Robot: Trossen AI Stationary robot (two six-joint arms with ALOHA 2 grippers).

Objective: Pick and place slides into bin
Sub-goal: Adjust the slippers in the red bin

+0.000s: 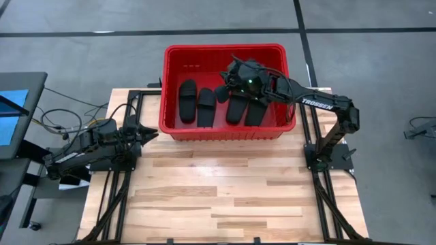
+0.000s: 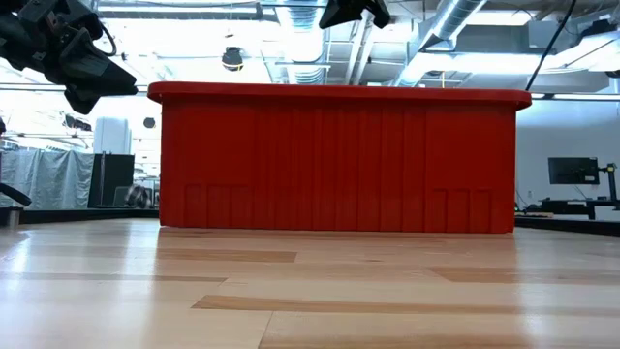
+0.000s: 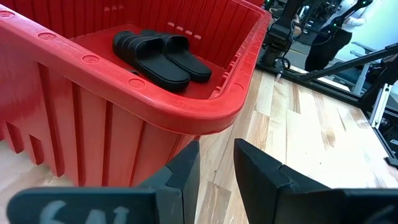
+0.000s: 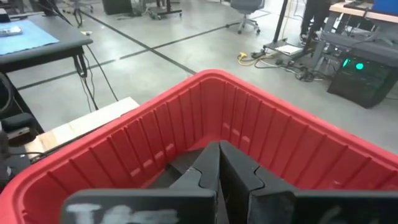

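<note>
Bin (image 1: 174, 129) at upper centre of high view, on far edge of table (image 1: 225, 197). Four slides (image 1: 218, 105) inside on bin floor, in two pairs: one pair at left of bin interior, one at right, soles flat, lying side by side. No slides on table; task judged done or nearly so.

Right gripper (image 1: 225, 83) over bin interior, above right-hand pair, arm stretched in from frame right. Fingers pressed together, nothing between them in right wrist view (image 4: 219, 167). Position reads as just after a drop: empty, above the spot where the last pair lies. Dark shape beside gripper in high view hard to read; part of wrist or a slide's strap, cannot tell.

Left gripper (image 1: 148, 134) parked at frame left, tips just beside bin's near-left corner, outside wall. Fingers (image 3: 186, 171) partly apart, narrow gap, holding nothing. Pointed at bin corner, likely waiting.

Hidden: low view shows only bin's front wall (image 2: 339, 160), contents blocked entirely. Left wrist view shows one pair (image 3: 160, 57) past rim; other pair out of frame. Right wrist view: slides mostly behind own fingers, only a dark sliver visible.
</note>
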